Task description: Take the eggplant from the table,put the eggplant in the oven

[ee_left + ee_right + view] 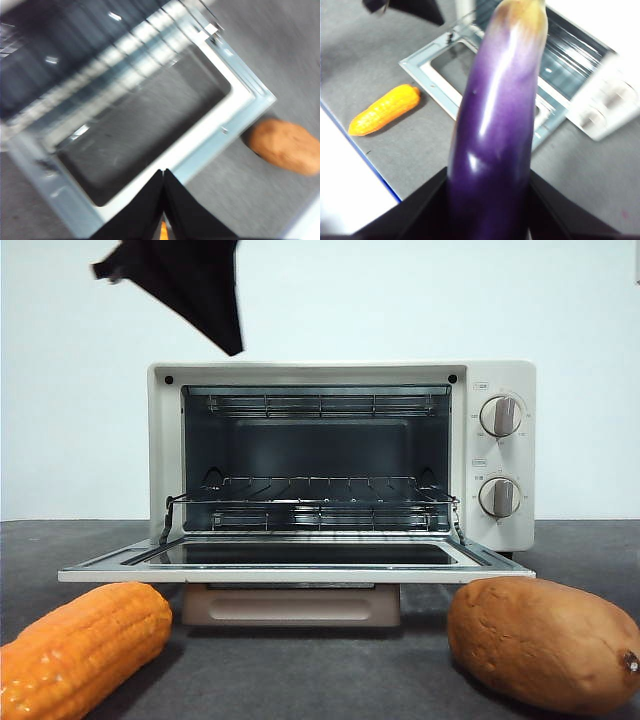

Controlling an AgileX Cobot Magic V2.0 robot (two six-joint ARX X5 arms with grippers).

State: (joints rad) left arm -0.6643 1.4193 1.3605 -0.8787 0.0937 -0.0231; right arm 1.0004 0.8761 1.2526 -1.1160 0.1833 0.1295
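Note:
The glossy purple eggplant fills the right wrist view, pale stem end pointing toward the oven. My right gripper is shut on its lower part and holds it in the air above the table; neither shows in the front view. The cream oven stands open, its door lying flat and its wire rack bare. My left gripper is shut on nothing and hovers over the open door. It is the dark shape at the upper left of the front view.
An orange corn cob lies on the table at the front left of the oven, also seen from the right wrist. A brown sweet potato lies at the front right, near the door's corner.

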